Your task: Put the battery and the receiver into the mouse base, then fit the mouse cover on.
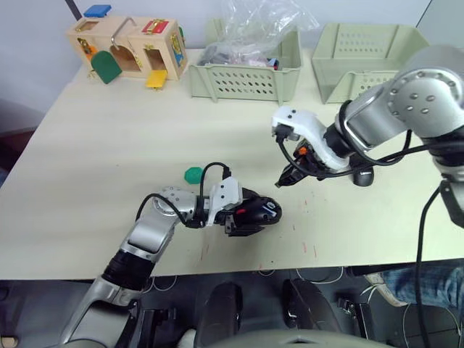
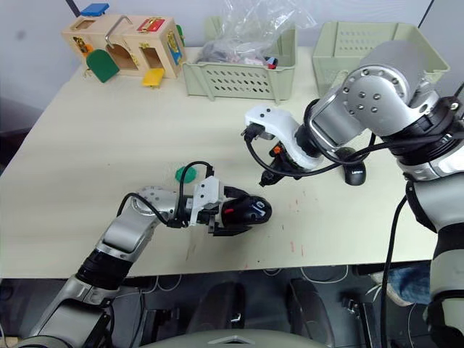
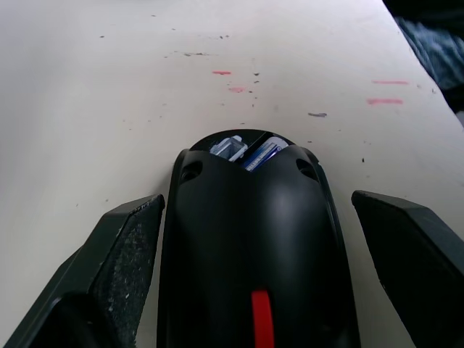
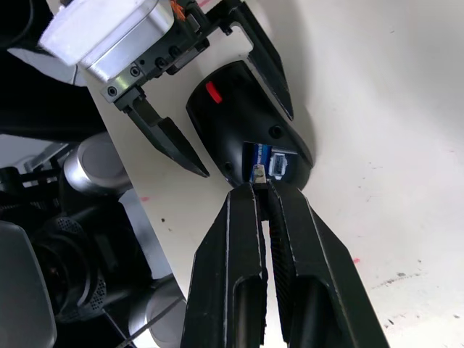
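Right hand (image 4: 262, 190) pinching receiver (image 4: 257, 172), above mouse base (image 4: 243, 119)

A pale cream rectangular table (image 1: 109, 181), marked with small red streaks near its front edge, carries a black oval mouse base (image 1: 257, 212) near the front and a small green disc (image 1: 193, 174) beside it. Along the far edge stand a wooden latch-box toy (image 1: 130, 49), a pale green slotted plastic basket (image 1: 246, 72) holding a clear bag, and a second pale green basket (image 1: 362, 54). A smooth black mouse cover (image 2: 354, 174) lies toward the right.
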{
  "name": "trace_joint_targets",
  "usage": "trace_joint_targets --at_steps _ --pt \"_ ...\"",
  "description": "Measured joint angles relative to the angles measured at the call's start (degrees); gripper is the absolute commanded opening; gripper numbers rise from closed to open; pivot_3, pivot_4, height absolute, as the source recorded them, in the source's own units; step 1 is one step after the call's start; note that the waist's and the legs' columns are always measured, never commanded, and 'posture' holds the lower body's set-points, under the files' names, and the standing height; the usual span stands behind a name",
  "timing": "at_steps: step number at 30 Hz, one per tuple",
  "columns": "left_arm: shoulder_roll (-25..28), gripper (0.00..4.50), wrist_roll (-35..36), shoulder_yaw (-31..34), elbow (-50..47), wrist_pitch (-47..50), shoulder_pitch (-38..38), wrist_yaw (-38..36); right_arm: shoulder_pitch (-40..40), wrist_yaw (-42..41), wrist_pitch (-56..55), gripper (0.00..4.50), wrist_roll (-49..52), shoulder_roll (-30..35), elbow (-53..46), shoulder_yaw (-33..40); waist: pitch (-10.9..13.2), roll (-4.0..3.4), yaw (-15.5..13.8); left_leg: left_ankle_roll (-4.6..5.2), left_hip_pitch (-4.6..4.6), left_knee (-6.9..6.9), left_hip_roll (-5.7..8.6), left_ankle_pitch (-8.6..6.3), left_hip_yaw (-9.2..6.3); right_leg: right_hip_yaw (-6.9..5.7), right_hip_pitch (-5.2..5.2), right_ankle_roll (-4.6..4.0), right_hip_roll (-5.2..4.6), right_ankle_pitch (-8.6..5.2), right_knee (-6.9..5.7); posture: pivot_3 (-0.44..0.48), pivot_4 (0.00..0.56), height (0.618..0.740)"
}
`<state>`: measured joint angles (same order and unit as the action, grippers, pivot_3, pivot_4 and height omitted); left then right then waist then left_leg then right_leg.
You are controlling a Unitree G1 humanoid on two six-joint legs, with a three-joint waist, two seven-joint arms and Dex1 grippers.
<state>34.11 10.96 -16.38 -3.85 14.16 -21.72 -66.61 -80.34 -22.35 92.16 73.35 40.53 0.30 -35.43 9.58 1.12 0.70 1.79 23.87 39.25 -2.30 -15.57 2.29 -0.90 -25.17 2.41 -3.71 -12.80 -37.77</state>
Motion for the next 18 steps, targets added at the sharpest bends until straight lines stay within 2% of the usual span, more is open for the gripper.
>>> trace_joint_targets --at_steps 6,18 --pt "0.3 4.42 -0.7 -0.4 -0.4 2.2 -2.4 -0.3 0.0 -2.2 0.0 0.00 -3.7 -0.8 0.5 -0.3 0.0 0.00 0.0 0.00 0.00 0.00 0.01 0.00 0.02 0.01 0.01 0.00 -0.01 0.00 0.01 0.000 0.150 0.740" --pt "0.1 4.42 -1.8 -2.2 -1.2 2.9 -2.8 -0.1 0.4 -4.3 0.0 0.00 -8.5 -2.3 0.7 -0.3 0.0 0.00 0.0 0.00 0.00 0.00 0.01 0.00 0.00 0.00 0.00 0.00 0.00 0.00 -0.02 0.000 0.150 0.740"
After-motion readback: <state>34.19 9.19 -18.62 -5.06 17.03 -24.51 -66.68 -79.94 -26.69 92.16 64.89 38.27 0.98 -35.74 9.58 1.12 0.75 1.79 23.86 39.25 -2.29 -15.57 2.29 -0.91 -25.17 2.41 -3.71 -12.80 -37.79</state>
